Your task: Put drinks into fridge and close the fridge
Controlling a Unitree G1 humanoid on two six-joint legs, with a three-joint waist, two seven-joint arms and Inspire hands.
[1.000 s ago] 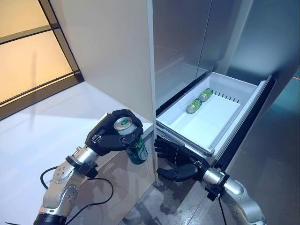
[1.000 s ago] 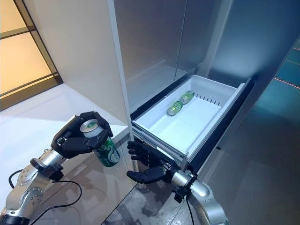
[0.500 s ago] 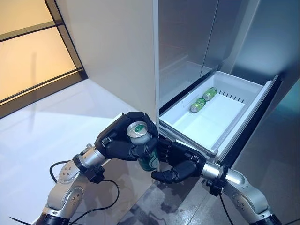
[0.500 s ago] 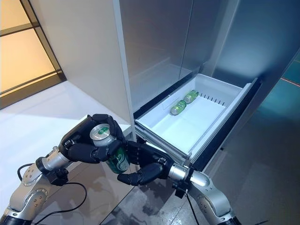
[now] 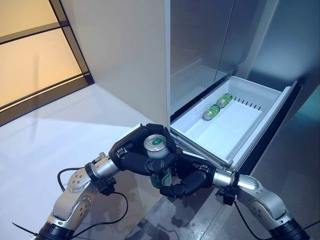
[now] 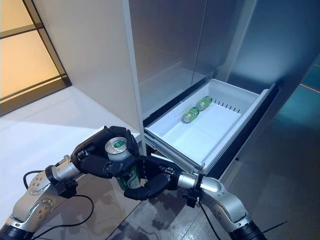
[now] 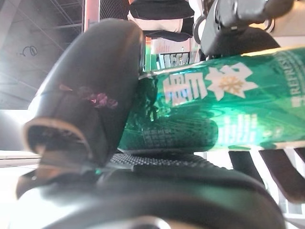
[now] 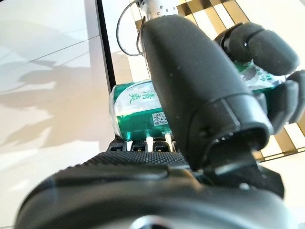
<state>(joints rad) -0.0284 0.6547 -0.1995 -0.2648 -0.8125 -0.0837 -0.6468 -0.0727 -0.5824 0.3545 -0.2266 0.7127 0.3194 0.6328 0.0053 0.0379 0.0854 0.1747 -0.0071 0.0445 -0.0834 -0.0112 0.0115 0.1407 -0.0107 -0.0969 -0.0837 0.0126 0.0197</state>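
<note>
Can (image 5: pixel 159 167) of green drink sits upright in front of the fridge (image 5: pixel 200 55), caught between both dark hands just outside the near corner of the pulled-out white drawer (image 5: pixel 235 135). In the left eye view the left hand (image 5: pixel 132 155) wraps the can's upper part from the robot's left, fingers curled round below the silver top. The right hand (image 5: pixel 187 177) comes in from the right and lower down, its fingers and thumb curved about the can's lower half. Two more green cans (image 5: pixel 216 106) lie on their sides, end to end, at the far left of the drawer.

The right eye view shows the same hold: can (image 6: pixel 126 170) between left hand (image 6: pixel 97 157) and right hand (image 6: pixel 155 180), drawer (image 6: pixel 220 135) open beside them, the two lying cans (image 6: pixel 196 109) near its back wall. The pale counter top spreads out on the left.

In the left wrist view the green can (image 7: pixel 224 107) lies across the palm, pressed by the thumb (image 7: pixel 88 95), with fingers closed under it.

In the right wrist view the thumb (image 8: pixel 200 81) crosses the front of the can (image 8: pixel 136 109), which rests on the fingers; the left hand's fingers (image 8: pixel 252 43) curl over its far end.
</note>
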